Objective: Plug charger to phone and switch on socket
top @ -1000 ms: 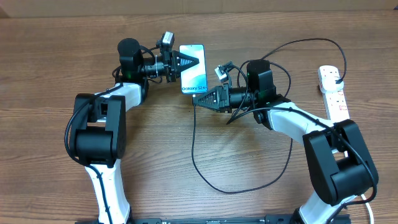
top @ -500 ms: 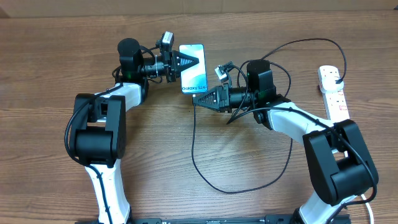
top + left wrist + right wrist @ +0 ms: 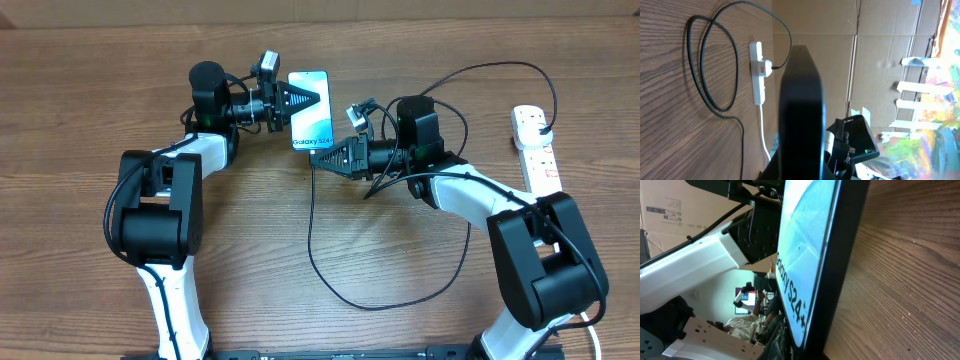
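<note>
The phone (image 3: pixel 313 118) with its light-blue "Galaxy S24+" screen is held up over the table's back centre. My left gripper (image 3: pixel 301 100) is shut on its left side. In the left wrist view the phone (image 3: pixel 800 100) shows edge-on as a dark slab. My right gripper (image 3: pixel 318 161) is shut on the connector end of the charger (image 3: pixel 312 225), pressed at the phone's bottom edge. The tip itself is hidden. The phone takes up the middle of the right wrist view (image 3: pixel 807 245). The black cable loops across the table to its plug (image 3: pixel 541 126) in the white socket (image 3: pixel 538 158), which also shows in the left wrist view (image 3: pixel 757 75).
The cable's loop (image 3: pixel 400 300) lies on the wood between the arms and near the front. A second arc (image 3: pixel 500 68) runs behind the right arm. The socket's thick white cord (image 3: pixel 763 135) trails off the table. Cardboard (image 3: pixel 865 60) stands behind.
</note>
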Available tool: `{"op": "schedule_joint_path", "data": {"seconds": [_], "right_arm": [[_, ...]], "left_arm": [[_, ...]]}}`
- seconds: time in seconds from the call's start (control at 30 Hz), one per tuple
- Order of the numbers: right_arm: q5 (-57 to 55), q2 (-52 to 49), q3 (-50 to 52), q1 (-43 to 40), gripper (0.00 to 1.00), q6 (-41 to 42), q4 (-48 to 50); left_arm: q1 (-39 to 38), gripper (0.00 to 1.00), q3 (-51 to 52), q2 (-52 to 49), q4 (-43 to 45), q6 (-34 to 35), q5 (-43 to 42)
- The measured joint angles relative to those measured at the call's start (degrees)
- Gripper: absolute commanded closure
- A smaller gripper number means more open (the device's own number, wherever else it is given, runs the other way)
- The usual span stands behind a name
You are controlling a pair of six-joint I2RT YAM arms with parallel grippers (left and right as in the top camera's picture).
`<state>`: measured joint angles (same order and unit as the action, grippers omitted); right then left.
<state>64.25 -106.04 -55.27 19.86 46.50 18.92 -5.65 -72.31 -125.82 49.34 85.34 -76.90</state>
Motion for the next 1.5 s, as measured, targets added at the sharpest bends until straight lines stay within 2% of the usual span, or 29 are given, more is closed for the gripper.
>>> {"op": "schedule_joint_path", "data": {"seconds": [1.5], "right_arm": [[1.77, 0.00, 0.00, -1.05, 0.96, 0.04, -0.02]], "left_arm": [[0.00, 0.95, 0.00, 0.00, 0.00, -1.27, -0.15]]}}
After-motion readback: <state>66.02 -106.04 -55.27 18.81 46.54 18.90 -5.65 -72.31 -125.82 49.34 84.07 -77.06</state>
